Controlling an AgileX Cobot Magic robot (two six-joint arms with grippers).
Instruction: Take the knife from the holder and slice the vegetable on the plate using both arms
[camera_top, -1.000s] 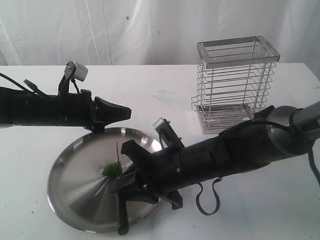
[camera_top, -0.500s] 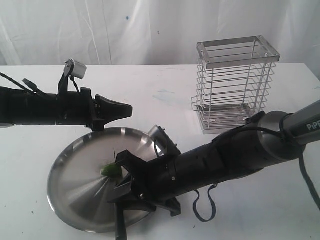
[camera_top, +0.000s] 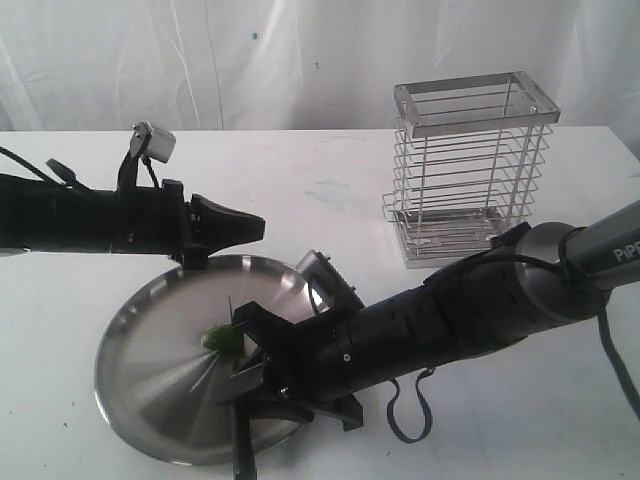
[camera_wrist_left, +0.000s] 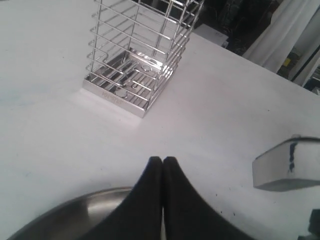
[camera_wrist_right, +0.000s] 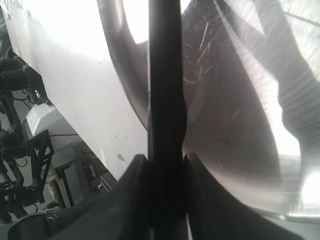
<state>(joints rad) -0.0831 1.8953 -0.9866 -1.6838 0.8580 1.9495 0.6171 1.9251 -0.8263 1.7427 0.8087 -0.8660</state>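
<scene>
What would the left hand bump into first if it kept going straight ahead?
Probably the holder: the shut left hand points over the table toward its base, though depth is hard to judge.

The steel plate (camera_top: 150, 375) lies flat, a green vegetable (camera_top: 222, 340) near its middle. The knife (camera_top: 240, 455), in the right claw (camera_top: 241, 378), crosses the near rim, blade by the vegetable; the wire holder (camera_top: 470, 170) stands upright, apart.

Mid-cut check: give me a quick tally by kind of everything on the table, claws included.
Knife: 1
Green vegetable chunk: 1
Steel plate: 1
Wire holder: 1
Claws: 2, the left claw and the right claw
Total: 6
</scene>
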